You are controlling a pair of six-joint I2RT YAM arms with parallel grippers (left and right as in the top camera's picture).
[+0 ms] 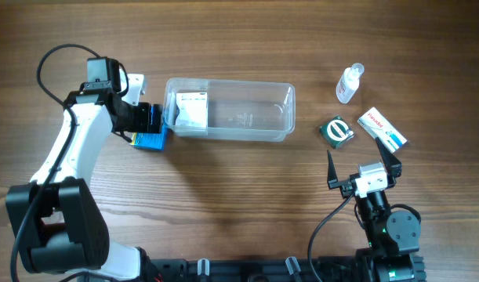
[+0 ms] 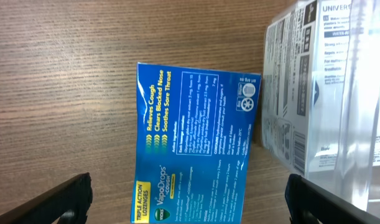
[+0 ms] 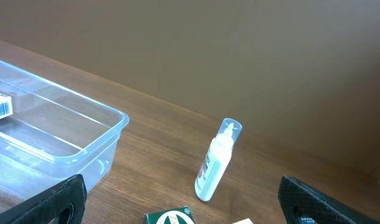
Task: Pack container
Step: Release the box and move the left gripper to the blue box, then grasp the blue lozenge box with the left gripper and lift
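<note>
The container (image 1: 251,113) lies lengthwise at the centre of the table (image 1: 223,188), its long axis running left to right and its rim facing up. A white printed box (image 1: 190,110) stands against its left end wall, and the rest of its floor is bare. A blue VapoDrops lozenge box (image 2: 196,155) lies flat on the wood, just beside the container's left end. The left gripper (image 1: 149,121) hangs over this box with its fingers spread wider than the box, and it grips nothing. The right gripper (image 1: 363,166) sits near the front edge, well apart from the container, with its jaws fully spread and empty. Three items lie between it and the table's far edge: a green box (image 1: 337,130), a white carton (image 1: 382,129) with red and blue print, and a white bottle (image 3: 214,165) standing upright. Open wood extends along the front of the container. The surface is brown wood grain, and a plain brown wall (image 3: 239,56) stands behind the table.
</note>
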